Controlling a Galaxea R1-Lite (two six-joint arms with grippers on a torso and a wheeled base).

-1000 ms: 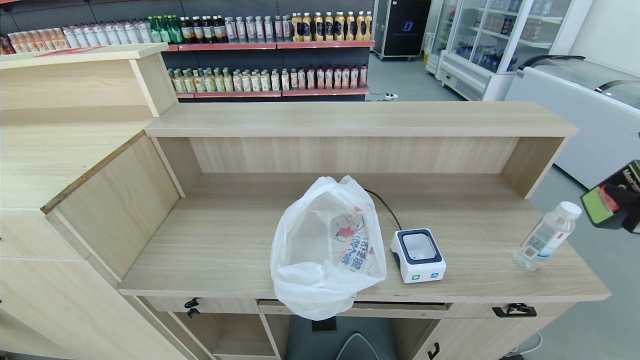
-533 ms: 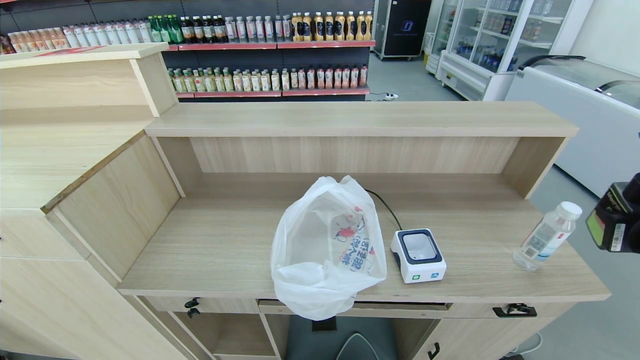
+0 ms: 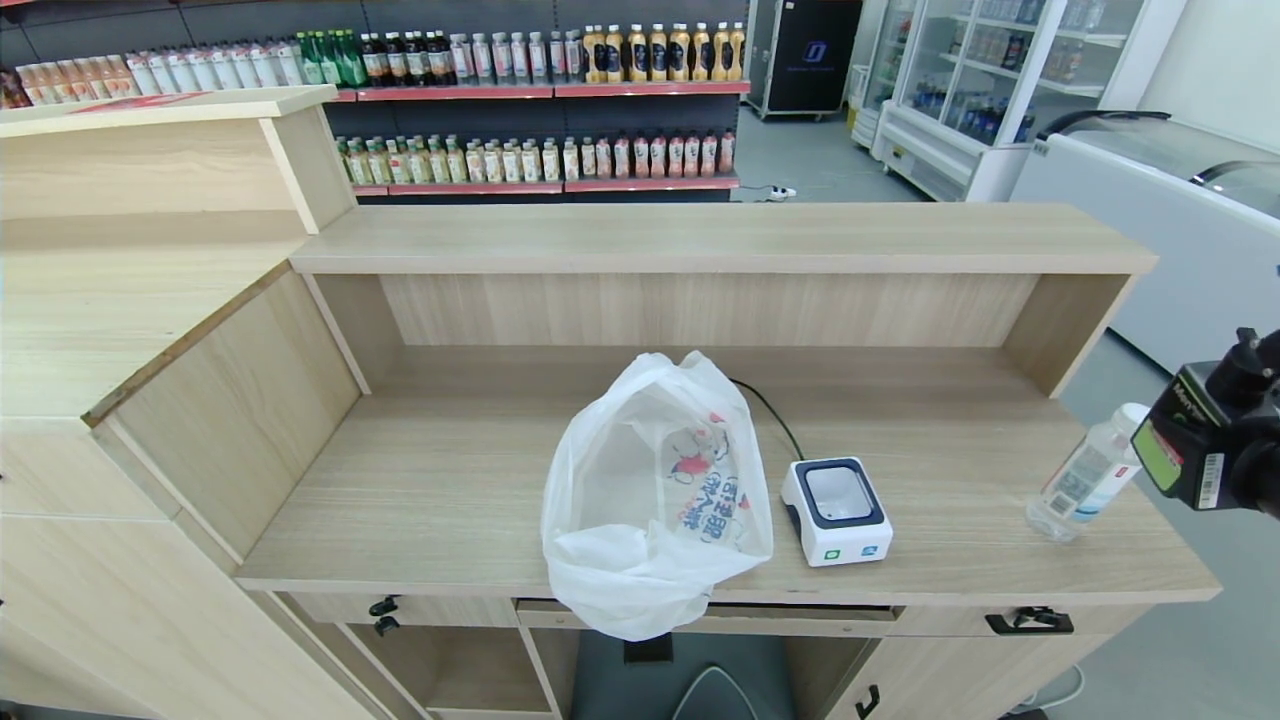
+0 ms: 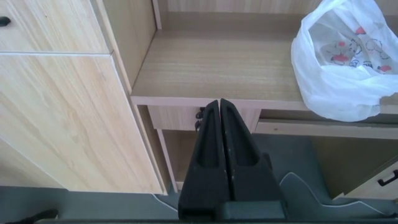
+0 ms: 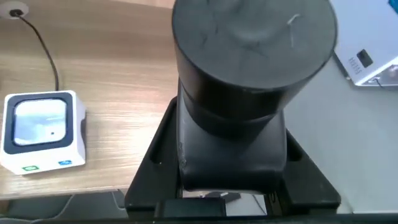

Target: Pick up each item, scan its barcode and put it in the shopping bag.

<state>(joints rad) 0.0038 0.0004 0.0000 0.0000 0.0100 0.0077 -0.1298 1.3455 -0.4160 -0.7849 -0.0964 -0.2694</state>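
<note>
The right gripper [image 5: 231, 177] has its fingers clamped on a dark, flat-sided bottle, held in the air at the right edge of the head view, past the bench's [image 3: 450, 480] right end. The bag [image 3: 655, 495] at centre looks empty, so I judge that nothing is bagged yet. Both the dark bottle and the clear one need scanning. The scanner [image 3: 835, 508] sits just right of the bag, with bare bench beyond it. The clear bottle stands between dark bottle and scanner, near the bench's edge, so the dark one should pass above it. The left gripper [image 4: 219, 109], fingers together, hangs low before the bench's front edge.
</note>
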